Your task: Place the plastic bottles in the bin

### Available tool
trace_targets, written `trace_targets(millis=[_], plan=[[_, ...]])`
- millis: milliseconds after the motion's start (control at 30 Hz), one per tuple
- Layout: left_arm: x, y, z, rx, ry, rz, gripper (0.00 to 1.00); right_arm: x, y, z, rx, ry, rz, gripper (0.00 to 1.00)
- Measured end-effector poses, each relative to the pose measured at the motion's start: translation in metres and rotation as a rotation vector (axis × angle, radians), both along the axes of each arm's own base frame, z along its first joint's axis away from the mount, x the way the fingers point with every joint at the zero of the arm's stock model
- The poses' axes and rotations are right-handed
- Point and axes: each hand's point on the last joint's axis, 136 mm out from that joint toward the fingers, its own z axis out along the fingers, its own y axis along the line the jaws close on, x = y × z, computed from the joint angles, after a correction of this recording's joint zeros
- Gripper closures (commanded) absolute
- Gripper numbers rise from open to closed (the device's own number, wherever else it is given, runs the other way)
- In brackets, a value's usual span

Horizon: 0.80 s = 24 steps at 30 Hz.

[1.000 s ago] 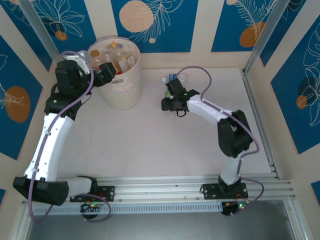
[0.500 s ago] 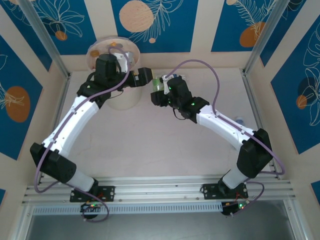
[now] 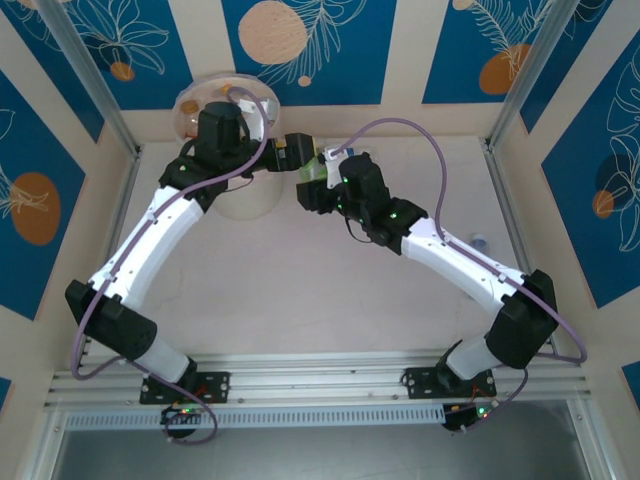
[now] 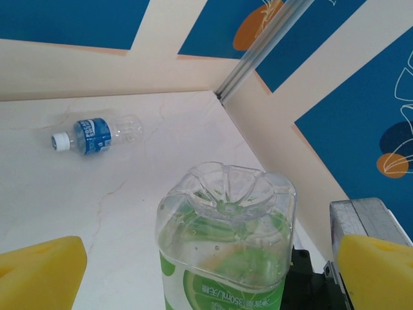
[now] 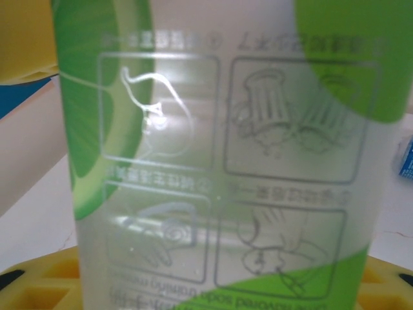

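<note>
top view: the green-labelled bottle [image 3: 311,168] is clamped in the right pincer [image 3: 312,188], near the bin [image 3: 186,106]. left wrist: the left pincer [image 4: 206,265] is spread wide either side of it; a blue-labelled bottle [image 4: 97,134] is laid on the surface [image 4: 161,168]. right wrist: the green label is seen close up.

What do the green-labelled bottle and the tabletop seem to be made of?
The green-labelled bottle looks like clear, glossy plastic: highlights on its moulded petal-shaped base, see-through walls. The tabletop is pale, smooth, with faint marble-like veins; stone or laminate, cannot tell.
</note>
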Motion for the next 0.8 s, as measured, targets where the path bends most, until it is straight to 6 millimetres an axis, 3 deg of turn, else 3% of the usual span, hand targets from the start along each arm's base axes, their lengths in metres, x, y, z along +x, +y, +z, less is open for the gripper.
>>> trace_targets(millis=[433, 800], plan=[[-0.007, -0.001, -0.003, -0.004, 0.015, -0.064, 0.06, -0.005, -0.001, 0.021, 0.05, -0.044, 0.013, 0.43], [-0.021, -0.014, 0.001, -0.059, 0.034, -0.179, 0.11, -0.008, 0.004, 0.024, 0.072, -0.039, 0.042, 0.43]])
